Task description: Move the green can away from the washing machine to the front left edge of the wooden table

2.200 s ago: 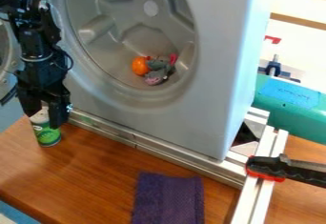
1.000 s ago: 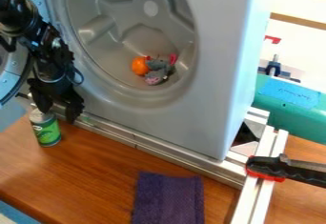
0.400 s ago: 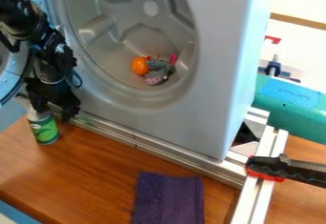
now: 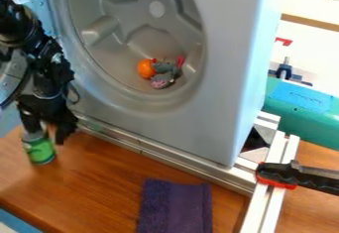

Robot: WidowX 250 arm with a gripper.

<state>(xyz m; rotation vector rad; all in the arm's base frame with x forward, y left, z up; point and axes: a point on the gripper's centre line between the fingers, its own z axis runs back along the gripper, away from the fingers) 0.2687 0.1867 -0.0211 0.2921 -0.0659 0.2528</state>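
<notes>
At the left, the black gripper (image 4: 46,134) hangs low over the wooden counter, in front of the grey machine's round opening. Its fingers stand apart, open, around the upper part of a green can (image 4: 40,150). One finger overlaps the can's top left side and the other is to its right; contact is unclear. The can stands near the counter's left edge, its top partly hidden. Inside the grey drum (image 4: 122,9) lie an orange ball (image 4: 145,69) and a grey plush toy (image 4: 163,71) with pink and red parts, side by side.
A metal rail (image 4: 179,160) runs along the machine's base. A purple cloth (image 4: 175,206) lies on the counter (image 4: 99,187) at the front. At the right are a black and red clamp (image 4: 291,176) and a teal object (image 4: 305,120).
The gripper has come down and slightly left since the last earlier frame. The can has shifted toward the counter's front and a little left. The ball, toy and cloth have not moved.
</notes>
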